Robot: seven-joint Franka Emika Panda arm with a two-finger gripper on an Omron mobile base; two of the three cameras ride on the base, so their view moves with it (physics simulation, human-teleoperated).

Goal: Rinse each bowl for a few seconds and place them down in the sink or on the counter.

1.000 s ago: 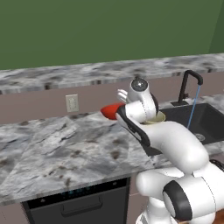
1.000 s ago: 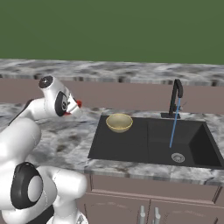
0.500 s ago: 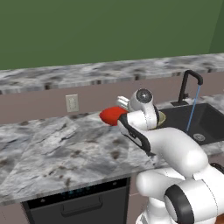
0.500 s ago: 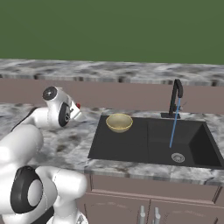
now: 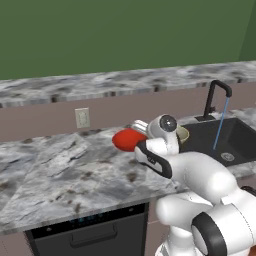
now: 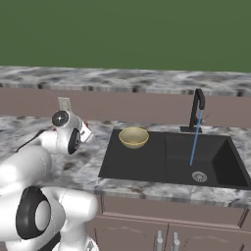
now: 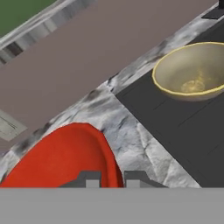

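Wall bears outlet (image 5: pixel 82 117), faucet (image 5: pixel 216 97) running.

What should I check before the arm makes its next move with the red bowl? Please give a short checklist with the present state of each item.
1. Gripper shut on the red bowl rim: ok.
2. Red bowl is over the counter, left of the sink: ok.
3. Bowl already resting on the counter: cannot tell.
4. Tan bowl sits in the sink's back left corner, apart from the red bowl: ok.
5. Faucet turned off: not ok, water stream runs.
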